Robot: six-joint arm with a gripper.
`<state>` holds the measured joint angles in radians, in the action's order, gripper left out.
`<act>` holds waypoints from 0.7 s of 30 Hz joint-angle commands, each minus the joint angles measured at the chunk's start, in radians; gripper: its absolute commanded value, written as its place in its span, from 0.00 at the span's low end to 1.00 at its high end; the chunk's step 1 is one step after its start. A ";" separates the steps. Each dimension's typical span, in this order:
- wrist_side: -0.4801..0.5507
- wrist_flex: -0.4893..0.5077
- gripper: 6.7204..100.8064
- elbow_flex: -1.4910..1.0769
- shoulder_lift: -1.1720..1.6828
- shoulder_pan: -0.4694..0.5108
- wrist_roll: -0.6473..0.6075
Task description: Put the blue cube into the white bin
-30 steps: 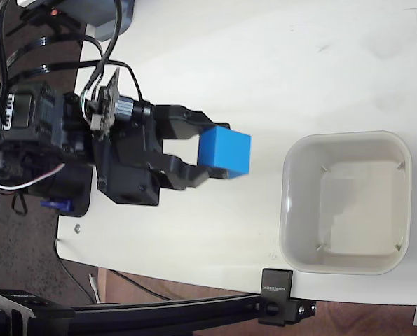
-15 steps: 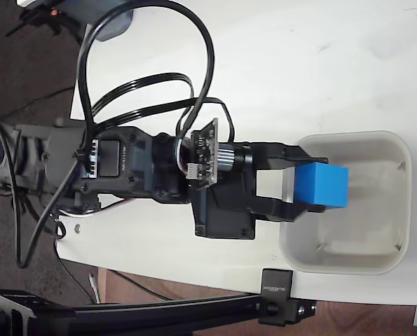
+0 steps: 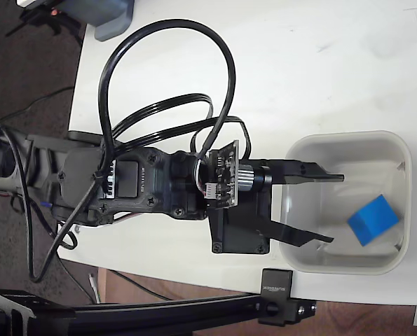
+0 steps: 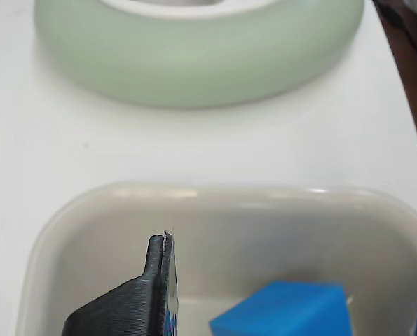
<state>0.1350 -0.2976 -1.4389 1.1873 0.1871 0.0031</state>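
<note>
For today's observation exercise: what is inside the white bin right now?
The blue cube lies in the white bin, free of the open hand, whose fingers reach over it. Nothing else shows inside.

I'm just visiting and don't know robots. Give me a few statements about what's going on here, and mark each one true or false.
1. The blue cube lies inside the white bin. True.
2. The hand is clamped on the cube. False: its fingers are spread apart, and the cube lies free beyond their tips.
3. The hand's fingers reach over the bin. True.
4. The cube sits square to the bin's walls in the fixed view. False: it lies turned at an angle.
5. The wrist view shows a pale green rounded object beyond the bin. True.
</note>
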 commanded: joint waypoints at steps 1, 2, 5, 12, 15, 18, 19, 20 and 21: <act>-0.018 -0.023 0.99 -0.054 0.189 -0.025 -0.014; -0.046 -0.057 0.99 -0.094 0.241 -0.043 -0.020; -0.126 -0.161 0.99 -0.272 0.448 -0.103 -0.018; -0.295 -0.296 0.99 -0.873 1.063 -0.282 0.077; -0.347 -0.341 0.99 -1.117 1.305 -0.350 0.057; -0.318 -0.364 0.99 -1.287 1.482 -0.350 0.046; -0.311 -0.377 0.99 -1.328 1.531 -0.350 0.041; -0.305 -0.394 0.99 -1.359 1.575 -0.350 0.037; -0.304 -0.416 0.99 -1.388 1.623 -0.350 0.032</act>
<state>-0.1764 -0.6918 -2.8041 2.6952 -0.1611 0.0414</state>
